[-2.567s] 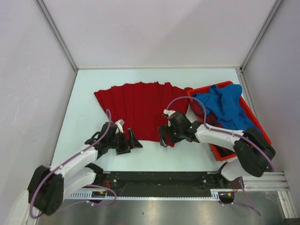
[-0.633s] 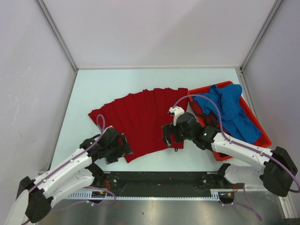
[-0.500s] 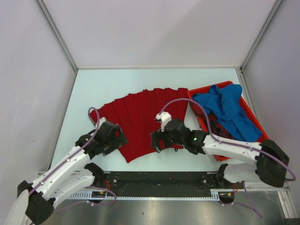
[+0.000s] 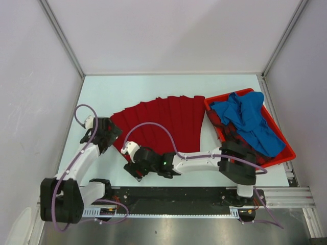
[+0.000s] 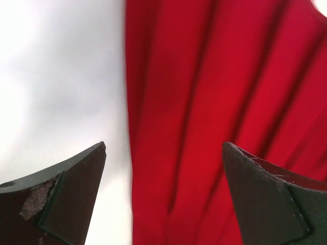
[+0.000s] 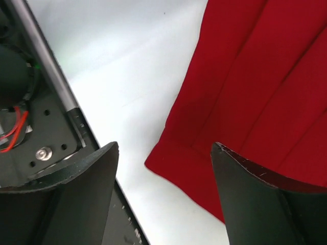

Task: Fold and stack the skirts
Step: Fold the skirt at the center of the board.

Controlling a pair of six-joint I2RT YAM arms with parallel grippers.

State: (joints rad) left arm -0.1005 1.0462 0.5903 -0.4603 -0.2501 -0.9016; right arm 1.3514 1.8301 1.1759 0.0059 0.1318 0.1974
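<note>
1. Pale bench [image 4: 168, 87] between grey walls carries the red pleated skirt [image 4: 163, 125], fanned out flat just beside the red tray [image 4: 287, 153]. The blue skirt [image 4: 250, 120] and the plaid skirt [image 4: 220, 122] lie heaped inside that tray.
2. The left fingers [image 5: 71, 194] are still open. They now stand wide apart over the skirt's edge farthest from the tray and hold nothing.
3. The right arm has swept from the tray side of the skirt across to its near corner, well away from the tray. The right fingers [image 6: 76, 194] are spread above that corner and grasp nothing yet.
4. The skirt lies turned and flatter than a moment ago, so the spreading looks finished.
5. No fold is made. Both arms seem placed to take the edge far from the tray, and the other two skirts wait.
</note>
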